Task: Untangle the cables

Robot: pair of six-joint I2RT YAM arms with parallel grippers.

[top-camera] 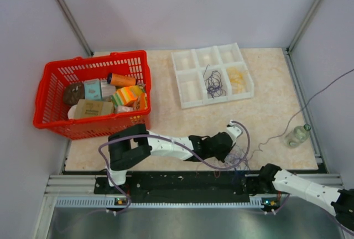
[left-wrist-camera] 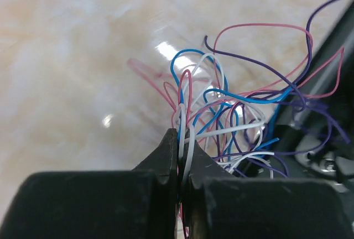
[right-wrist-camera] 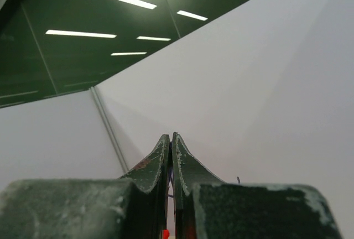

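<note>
Left gripper (left-wrist-camera: 180, 142), black and two-fingered, is closed on a few white and pink strands at the near edge of the tangle of hair-thin curly cables (left-wrist-camera: 238, 117) in blue, pink, purple and white. The jaws meet with only those strands between them, and the rest of the tangle fans out loose beyond the fingertips. The narrow pinch probably serves to draw a few strands clear of the mass. The tangle lies on the beige marbled bench (left-wrist-camera: 66, 56) at its near edge, just beside the black base rail (top-camera: 182, 181). The right gripper (right-wrist-camera: 171, 139) points up at the pale wall with its jaws pressed together. Whether it traps a strand cannot be told. A white compartmented plastic tray (top-camera: 185, 62) far back on the bench holds a coil of purple wires (top-camera: 214, 84) in one compartment, which suggests the strands are being sorted by colour.
</note>
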